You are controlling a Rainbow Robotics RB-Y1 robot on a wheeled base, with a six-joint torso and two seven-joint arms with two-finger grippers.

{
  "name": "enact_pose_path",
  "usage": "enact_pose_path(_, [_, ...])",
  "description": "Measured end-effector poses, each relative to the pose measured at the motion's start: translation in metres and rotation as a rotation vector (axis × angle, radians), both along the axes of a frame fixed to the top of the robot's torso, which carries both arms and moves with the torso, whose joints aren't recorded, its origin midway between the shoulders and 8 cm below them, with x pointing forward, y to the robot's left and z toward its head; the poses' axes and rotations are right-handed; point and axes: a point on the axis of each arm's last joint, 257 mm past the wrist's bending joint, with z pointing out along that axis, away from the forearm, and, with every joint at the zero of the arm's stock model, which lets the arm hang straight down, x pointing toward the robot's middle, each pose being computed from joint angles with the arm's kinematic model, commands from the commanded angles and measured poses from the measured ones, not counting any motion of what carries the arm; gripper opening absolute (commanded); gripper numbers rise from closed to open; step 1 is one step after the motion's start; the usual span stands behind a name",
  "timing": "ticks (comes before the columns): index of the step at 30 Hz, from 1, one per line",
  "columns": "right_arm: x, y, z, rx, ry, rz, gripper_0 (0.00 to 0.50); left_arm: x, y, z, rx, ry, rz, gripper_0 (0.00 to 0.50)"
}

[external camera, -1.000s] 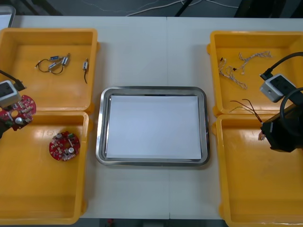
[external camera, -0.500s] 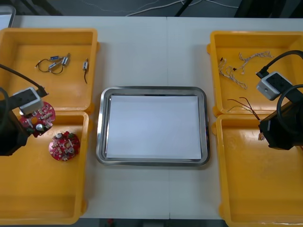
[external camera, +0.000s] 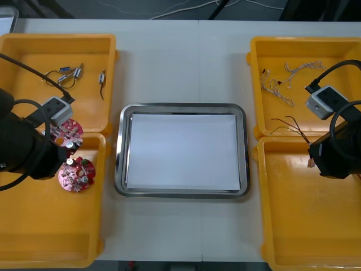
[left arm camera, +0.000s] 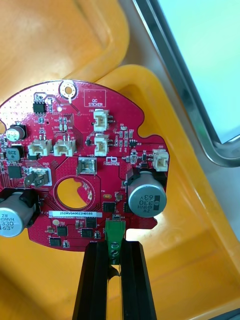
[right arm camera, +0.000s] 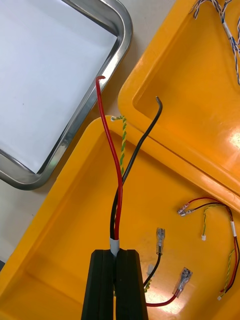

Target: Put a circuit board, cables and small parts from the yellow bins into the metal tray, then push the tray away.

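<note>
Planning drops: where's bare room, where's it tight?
Free: the whole white inside of the metal tray; table strips beyond and before it. Tight: the left hand holds a circuit board right by the second board; the right hand holds a red and black cable over the right bins' shared edge.

Left of the metal tray (external camera: 180,107), the left arm (external camera: 22,153) is a bulky matte-black housing carrying a small pale-grey box (external camera: 56,110) with a thin black cable (external camera: 28,68) running from it. Right of the tray, the right arm (external camera: 338,155) looks alike: black housing, grey box (external camera: 325,103) with two dark sockets, thicker black cable (external camera: 341,66). The left gripper (left arm camera: 113,245) and right gripper (right arm camera: 116,251) have flat black slab fingers.
</note>
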Motion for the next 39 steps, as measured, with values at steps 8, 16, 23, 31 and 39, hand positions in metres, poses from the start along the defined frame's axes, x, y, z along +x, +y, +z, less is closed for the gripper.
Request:
enact_pose_path(8, [0.000, 0.000, 0.000, 0.000, 0.000, 0.000, 0.000, 0.003, -0.016, -0.003, 0.060, 0.006, -0.001, 0.000])
enact_pose_path(16, [0.000, 0.000, 0.000, 0.000, 0.000, 0.000, 0.000, 0.007, -0.048, -0.002, -0.088, -0.004, 0.194, 0.000])
enact_pose_path(23, [0.000, 0.000, 0.000, 0.000, 0.000, 0.000, 0.000, 0.017, -0.071, -0.005, -0.097, -0.050, 0.196, 0.000])
enact_pose_path(31, [0.000, 0.000, 0.000, 0.000, 0.000, 0.000, 0.000, 0.020, -0.105, -0.016, -0.113, -0.060, 0.159, 0.000])
enact_pose_path(39, [0.000, 0.000, 0.000, 0.000, 0.000, 0.000, 0.000, 0.019, -0.131, -0.034, -0.113, -0.039, 0.148, 0.000])
